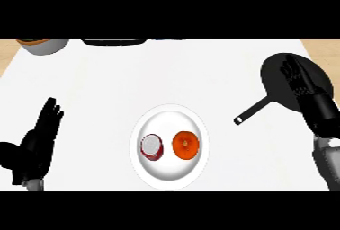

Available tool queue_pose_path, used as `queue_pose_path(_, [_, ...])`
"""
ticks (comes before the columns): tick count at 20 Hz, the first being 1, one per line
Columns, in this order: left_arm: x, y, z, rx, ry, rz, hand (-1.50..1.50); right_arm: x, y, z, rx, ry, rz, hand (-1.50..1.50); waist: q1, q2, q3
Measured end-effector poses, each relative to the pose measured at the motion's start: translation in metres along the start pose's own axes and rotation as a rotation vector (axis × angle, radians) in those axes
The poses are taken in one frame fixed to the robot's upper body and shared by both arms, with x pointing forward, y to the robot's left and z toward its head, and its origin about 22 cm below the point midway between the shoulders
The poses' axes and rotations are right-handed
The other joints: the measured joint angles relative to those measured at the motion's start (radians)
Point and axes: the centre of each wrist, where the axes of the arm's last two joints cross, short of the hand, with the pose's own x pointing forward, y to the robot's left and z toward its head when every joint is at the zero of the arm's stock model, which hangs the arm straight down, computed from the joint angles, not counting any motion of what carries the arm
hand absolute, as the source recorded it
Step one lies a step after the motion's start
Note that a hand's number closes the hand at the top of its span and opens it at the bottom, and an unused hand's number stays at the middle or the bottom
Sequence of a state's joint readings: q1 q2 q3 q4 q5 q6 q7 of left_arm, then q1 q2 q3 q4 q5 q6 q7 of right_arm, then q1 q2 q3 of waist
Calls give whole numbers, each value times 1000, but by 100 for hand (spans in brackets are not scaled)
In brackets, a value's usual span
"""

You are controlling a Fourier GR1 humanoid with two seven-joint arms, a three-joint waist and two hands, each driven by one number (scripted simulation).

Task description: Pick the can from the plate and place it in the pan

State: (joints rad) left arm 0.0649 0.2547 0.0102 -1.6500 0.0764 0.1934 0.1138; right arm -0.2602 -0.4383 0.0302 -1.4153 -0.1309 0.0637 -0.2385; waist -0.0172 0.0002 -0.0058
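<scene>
A white plate (168, 179) lies on the white table (133, 81), near the middle and toward the near edge. Two things sit on it side by side: the can (151, 146) on the left, dark red with a pale grey top, standing upright, and an orange (186, 145) on the right. They are close together but apart.

The black pan (275, 76) lies far right on the table, its handle (253, 111) pointing down and left toward the plate, ending short of the rim.

The right hand (299, 81) is over the pan, its fingers straight and spread, holding nothing. Black hand against black pan makes it hard to tell whether it touches the pan. Its forearm runs down along the right edge.

The left hand (40, 134) shows at the left edge, well apart from the plate, fingers straight and pointing up, holding nothing.

At the far edge, on the left, stands a grey bowl (51, 46) with something brown-orange inside, partly cut off. Beside it to the right is a dark, flat object (114, 42), also cut off by the far edge; what it is cannot be told.
</scene>
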Motion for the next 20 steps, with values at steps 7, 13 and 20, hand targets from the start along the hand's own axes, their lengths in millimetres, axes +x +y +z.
queue_pose_path(7, [24, -23, -22, -109, -64, 54, 0, 47, 99, -58, 406, -177, -253, 150, 71, 12, 4])
queue_pose_path(13, [39, -29, -39, -132, -31, 108, 0, 37, 115, -64, 535, -288, -124, -150, 36, 5, 5])
queue_pose_path(20, [43, -26, -42, -136, -27, 122, 0, 41, 89, -82, 626, -354, 106, -150, 28, 2, 6])
